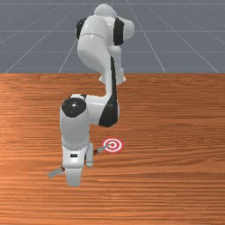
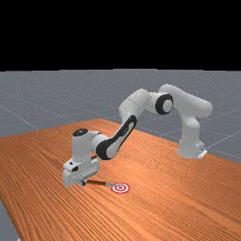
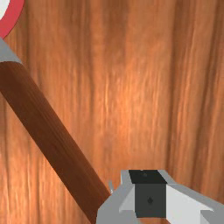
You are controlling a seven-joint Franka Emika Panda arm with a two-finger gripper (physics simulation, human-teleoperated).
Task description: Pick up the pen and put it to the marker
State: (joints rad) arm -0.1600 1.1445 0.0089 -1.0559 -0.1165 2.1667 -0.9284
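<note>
The pen was noted lower left in the front view, reaching the marker; grasping was judged in hand, and with the state of the fingers indeterminable, grip confirmation was needed before placing.

I look into a simulated robot workspace: a white-and-grey robot arm reaches over a worktop of orange-brown wood, with grey floor crossed by thin pale lines beyond, under a plain black backdrop.
</note>
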